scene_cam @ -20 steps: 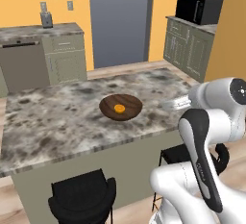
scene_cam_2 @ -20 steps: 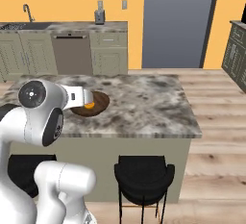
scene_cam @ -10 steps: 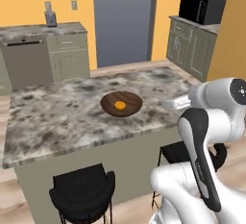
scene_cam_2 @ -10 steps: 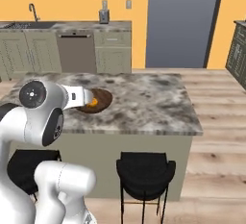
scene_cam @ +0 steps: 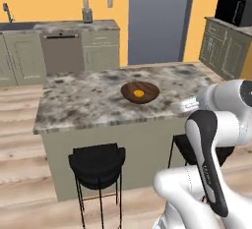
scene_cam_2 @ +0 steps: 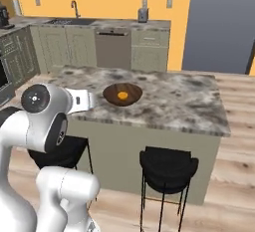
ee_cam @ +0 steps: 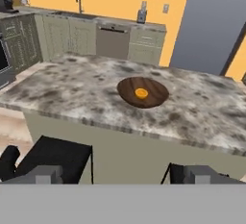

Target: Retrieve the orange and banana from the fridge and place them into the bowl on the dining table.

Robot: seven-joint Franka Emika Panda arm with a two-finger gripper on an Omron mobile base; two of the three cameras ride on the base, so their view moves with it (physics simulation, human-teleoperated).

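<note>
The dark-brown wooden bowl (scene_cam: 140,93) (scene_cam_2: 122,94) (ee_cam: 143,92) rests on the marbled dining table (scene_cam: 83,106) (scene_cam_2: 189,107) (ee_cam: 72,93). Inside it lies the orange (scene_cam: 139,94) (scene_cam_2: 122,95) (ee_cam: 141,93). The banana is out of view. My gripper (ee_cam: 122,175) hangs short of the table's near edge, facing the bowl from a distance, open with nothing between its fingers. Its hand (scene_cam: 184,106) (scene_cam_2: 82,100) shows at the table's edge in both base views.
Black stools (scene_cam: 98,160) (scene_cam_2: 168,165) (ee_cam: 53,155) stand under the table's near side. A tall flat grey-blue panel (scene_cam: 157,19) (scene_cam_2: 219,24) rises behind the table. Wall counters with a dishwasher (scene_cam: 61,53) and a sink (scene_cam_2: 74,21) line the back; a microwave (scene_cam: 234,11) sits at the right.
The whole picture has shifted as the base drives: the table now sits more to the right in the left base view and a stool has shifted with it. Bowl and orange are unmoved.
</note>
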